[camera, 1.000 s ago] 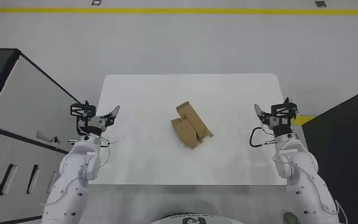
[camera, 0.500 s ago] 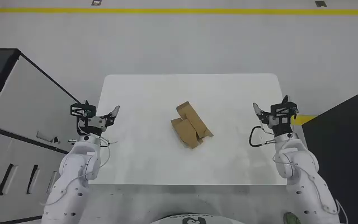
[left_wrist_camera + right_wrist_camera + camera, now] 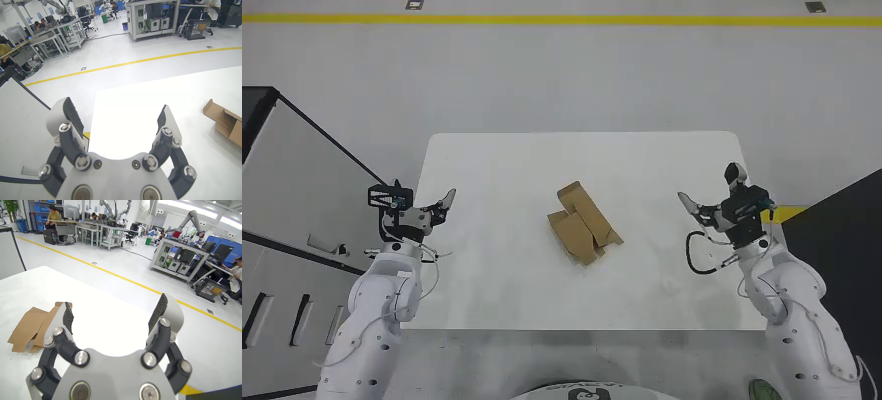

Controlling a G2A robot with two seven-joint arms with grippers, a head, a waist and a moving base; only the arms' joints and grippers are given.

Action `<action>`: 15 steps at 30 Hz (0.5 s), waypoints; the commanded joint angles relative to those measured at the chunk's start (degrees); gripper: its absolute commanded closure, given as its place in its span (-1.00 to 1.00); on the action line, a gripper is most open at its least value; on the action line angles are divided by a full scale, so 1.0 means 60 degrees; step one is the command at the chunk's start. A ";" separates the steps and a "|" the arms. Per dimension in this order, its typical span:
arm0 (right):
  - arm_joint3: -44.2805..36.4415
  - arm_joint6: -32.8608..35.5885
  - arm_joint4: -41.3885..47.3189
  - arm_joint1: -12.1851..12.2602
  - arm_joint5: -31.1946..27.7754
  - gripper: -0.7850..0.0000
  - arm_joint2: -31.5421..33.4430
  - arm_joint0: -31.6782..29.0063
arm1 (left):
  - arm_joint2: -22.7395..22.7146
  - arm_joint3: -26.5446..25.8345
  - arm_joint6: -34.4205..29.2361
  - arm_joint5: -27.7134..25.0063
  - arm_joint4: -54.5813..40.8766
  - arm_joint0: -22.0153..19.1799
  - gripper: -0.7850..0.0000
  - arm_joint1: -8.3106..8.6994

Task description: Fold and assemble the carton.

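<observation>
Left claw [image 3: 425, 200] and right claw [image 3: 708, 188], each on a bent arm at its own side. Both have jaws spread wide, with nothing between the ribbed pads [image 3: 68, 315]. Right claw angled slightly inward.

- Brown cardboard carton [image 3: 582, 226] [image 3: 225, 123] [image 3: 28, 328]: unassembled, half-folded, panels overlapping, some flaps standing up.
- Open side shows plain brown inner walls.
- Lies about mid-table [image 3: 492, 170], set diagonal to the table's edges.
</observation>
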 commanded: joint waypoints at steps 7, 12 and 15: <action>0.0732 -0.0421 0.0136 0.0147 -0.1970 -1.00 0.0381 0.0317 | 0.0000 0.0000 0.0000 0.0000 0.0000 0.0000 -1.00 0.0000; 0.0891 -0.0824 -0.0091 0.0208 -0.2688 -1.00 0.0479 0.0336 | 0.0000 0.0000 0.0000 0.0000 0.0000 0.0000 -1.00 0.0000; 0.0891 -0.0824 -0.0091 0.0208 -0.2688 -1.00 0.0479 0.0336 | 0.0000 0.0000 0.0000 0.0000 0.0000 0.0000 -1.00 0.0000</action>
